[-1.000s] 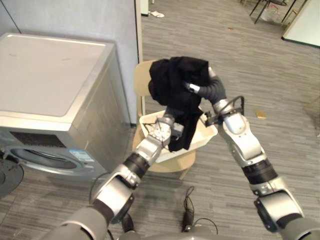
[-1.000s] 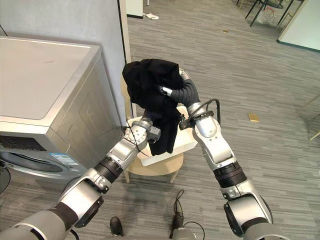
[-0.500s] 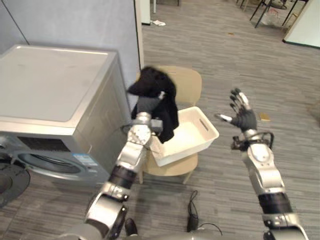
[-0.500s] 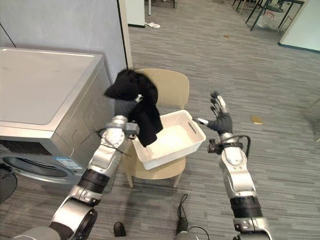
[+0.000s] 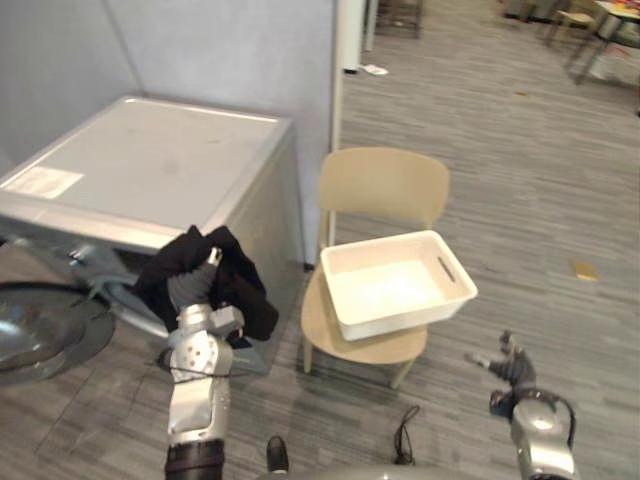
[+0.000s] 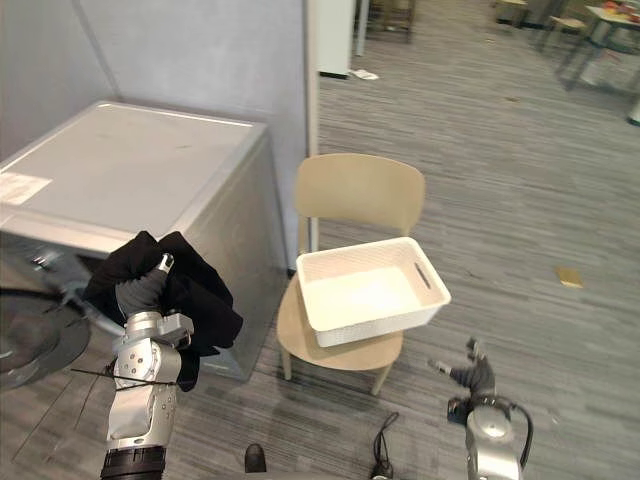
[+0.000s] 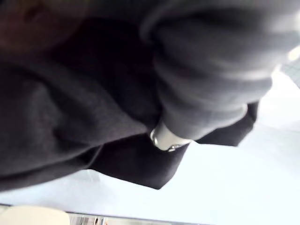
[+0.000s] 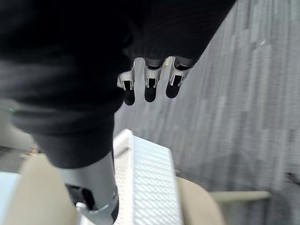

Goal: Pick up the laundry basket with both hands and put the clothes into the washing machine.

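Carrying clothes (image 5: pixel 245 297) on left hand (image 5: pixel 192 288) before washer (image 5: pixel 150 170), grip buried in cloth, cannot tell; right hand (image 5: pixel 511 364) hanging open, empty. Basket (image 5: pixel 386 243) sitting empty on chair (image 5: pixel 385 185). Needing low reach, deep push.

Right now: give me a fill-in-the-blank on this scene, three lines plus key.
The garment gripped in the left hand is ____ in colour.
The white basket on the beige chair holds ____ clothes.
The right hand is ____, holding nothing.
Missing: black; no; open.
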You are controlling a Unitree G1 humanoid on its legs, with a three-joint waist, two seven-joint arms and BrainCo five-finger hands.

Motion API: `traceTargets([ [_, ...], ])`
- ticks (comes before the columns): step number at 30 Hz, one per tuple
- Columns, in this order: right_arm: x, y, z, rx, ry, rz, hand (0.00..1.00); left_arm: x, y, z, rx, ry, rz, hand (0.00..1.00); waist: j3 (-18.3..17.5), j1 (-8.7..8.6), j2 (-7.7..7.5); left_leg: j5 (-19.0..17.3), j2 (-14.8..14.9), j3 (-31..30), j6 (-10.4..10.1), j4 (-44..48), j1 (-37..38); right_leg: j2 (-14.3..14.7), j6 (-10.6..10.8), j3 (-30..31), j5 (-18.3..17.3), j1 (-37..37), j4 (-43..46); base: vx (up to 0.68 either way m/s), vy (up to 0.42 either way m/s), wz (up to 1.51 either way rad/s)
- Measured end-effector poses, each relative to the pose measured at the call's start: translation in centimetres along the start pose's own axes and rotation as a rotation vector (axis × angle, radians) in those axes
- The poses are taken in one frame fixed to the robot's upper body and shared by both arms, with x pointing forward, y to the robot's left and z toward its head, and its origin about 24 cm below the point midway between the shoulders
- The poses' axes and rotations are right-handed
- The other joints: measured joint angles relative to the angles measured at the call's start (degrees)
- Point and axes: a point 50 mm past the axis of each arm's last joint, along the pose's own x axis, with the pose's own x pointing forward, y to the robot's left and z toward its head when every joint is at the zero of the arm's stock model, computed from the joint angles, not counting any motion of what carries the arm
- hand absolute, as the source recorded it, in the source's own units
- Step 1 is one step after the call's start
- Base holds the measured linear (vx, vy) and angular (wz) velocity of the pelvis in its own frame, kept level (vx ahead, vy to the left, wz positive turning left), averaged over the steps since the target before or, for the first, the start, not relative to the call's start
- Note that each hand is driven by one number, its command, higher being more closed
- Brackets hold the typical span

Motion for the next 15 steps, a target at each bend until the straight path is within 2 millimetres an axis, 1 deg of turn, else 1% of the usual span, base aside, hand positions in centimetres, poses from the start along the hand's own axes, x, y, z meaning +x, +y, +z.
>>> traceTargets([
  [1,-0.1,0.3,-1.0,-0.011,0.044,0.007,0.00,-0.2,0.1,0.0,-0.003,0.001,0.004,1.00,-0.06,0.40,0.03,0.07,-0.11,-1.18,-0.10,0.00,-0.31,0.04,0.22,-0.84,-0.29,0.41,0.06,0.04,-0.013,1.04],
  [2,-0.3,0.9,-3.5,-0.051,0.150,0.029,0.00,-0.6,0.4,0.2,-0.005,-0.003,0.004,1.00,-0.14,1.47,0.10,0.17,-0.37,-4.31,-0.23,0.03,-1.37,0.16,0.46,-3.67,-1.10,1.38,0.30,0.03,-0.017,0.86],
  [3,-0.5,1.1,-4.5,-0.070,0.198,0.041,0.00,-0.6,0.5,0.3,-0.007,-0.005,0.004,1.00,-0.16,2.42,0.06,0.16,-0.45,-5.40,-0.22,0.02,-1.73,0.21,0.54,-4.73,-1.24,1.70,0.41,0.04,-0.036,0.95],
  [4,-0.8,1.6,-6.1,-0.095,0.269,0.064,0.00,-0.7,0.6,0.3,-0.011,-0.005,0.009,1.00,-0.42,3.66,-0.15,0.18,-0.49,-6.93,-0.25,0.04,-2.56,0.40,0.44,-6.33,-1.51,1.95,0.52,0.03,-0.056,1.00],
  [5,-1.6,2.6,-8.5,-0.153,0.377,0.116,0.00,-0.8,0.8,0.5,-0.020,-0.013,0.018,1.00,-0.41,5.53,-0.31,0.61,-0.70,-10.15,-0.86,0.12,-4.17,0.67,0.84,-9.30,-2.43,2.45,1.50,0.04,-0.069,0.96],
  [6,-1.8,2.9,-8.9,-0.166,0.397,0.128,0.00,-0.8,0.9,0.6,-0.021,-0.015,0.023,1.00,-0.39,5.58,-0.34,0.74,-0.73,-10.91,-1.03,0.22,-4.51,0.73,0.71,-9.97,-2.66,2.58,1.82,0.05,-0.085,1.05],
  [7,-2.2,3.5,-9.8,-0.184,0.438,0.155,0.00,-0.7,1.3,0.6,-0.025,-0.017,0.038,1.00,-0.27,6.08,-0.47,1.04,-0.91,-12.74,-1.20,0.34,-5.22,0.77,0.58,-11.67,-3.51,2.87,2.79,0.08,-0.054,1.47],
  [8,-3.0,5.4,-10.9,-0.178,0.506,0.209,0.00,-0.6,2.5,0.8,-0.039,-0.024,0.110,1.00,0.45,6.81,-1.54,0.57,-0.29,-7.24,2.76,0.43,-6.58,-1.08,0.12,-16.62,-7.17,3.51,8.36,0.12,-0.007,2.10],
  [9,-2.8,5.7,-10.7,-0.182,0.504,0.217,0.00,-0.6,2.8,0.9,-0.061,-0.026,0.131,1.00,1.40,6.39,-2.67,-1.70,0.02,4.12,10.29,2.09,-7.26,-3.12,0.21,-19.76,-7.27,5.06,9.14,0.13,0.050,1.98],
  [10,-2.7,5.7,-10.6,-0.185,0.505,0.216,0.00,-0.6,2.7,0.9,-0.071,-0.025,0.132,1.00,2.10,6.25,-3.06,-2.71,0.58,9.16,11.91,3.89,-7.57,-3.90,0.21,-20.61,-7.27,5.62,9.17,0.12,0.100,1.23],
  [11,-2.4,5.4,-10.4,-0.193,0.505,0.208,0.00,-0.8,2.6,0.7,-0.098,-0.012,0.129,1.00,3.09,6.72,-2.88,-2.96,2.01,16.87,12.25,6.95,-7.60,-4.89,0.63,-21.33,-7.64,6.62,9.33,0.11,0.126,0.69],
  [12,-2.1,5.4,-10.1,-0.195,0.505,0.205,0.00,-0.9,2.7,0.5,-0.113,0.002,0.133,1.00,3.20,6.63,-2.59,-2.05,1.87,18.82,10.69,8.68,-7.65,-6.00,1.62,-21.35,-8.57,7.53,9.77,0.14,0.156,0.58],
  [13,-2.0,5.4,-10.0,-0.185,0.504,0.204,0.00,-1.0,2.7,0.3,-0.125,0.010,0.132,1.00,3.35,6.63,-2.57,-1.37,1.28,18.55,9.27,10.24,-7.87,-6.85,1.68,-21.47,-8.96,8.43,9.75,0.13,0.136,0.47],
  [14,-2.1,5.7,-10.1,-0.171,0.507,0.205,0.00,-1.0,2.7,0.2,-0.131,0.014,0.130,1.00,3.56,6.48,-2.85,-2.21,0.57,18.28,8.73,11.77,-8.17,-7.45,1.67,-21.70,-9.01,9.29,9.44,0.16,0.140,0.47],
  [15,-2.4,5.9,-10.5,-0.123,0.535,0.200,0.00,-1.1,2.5,-0.3,-0.147,0.031,0.120,1.00,4.22,6.57,-3.55,-5.56,-0.65,17.84,9.21,16.08,-8.96,-8.97,1.36,-22.28,-8.91,11.10,9.20,0.19,0.152,0.47],
])
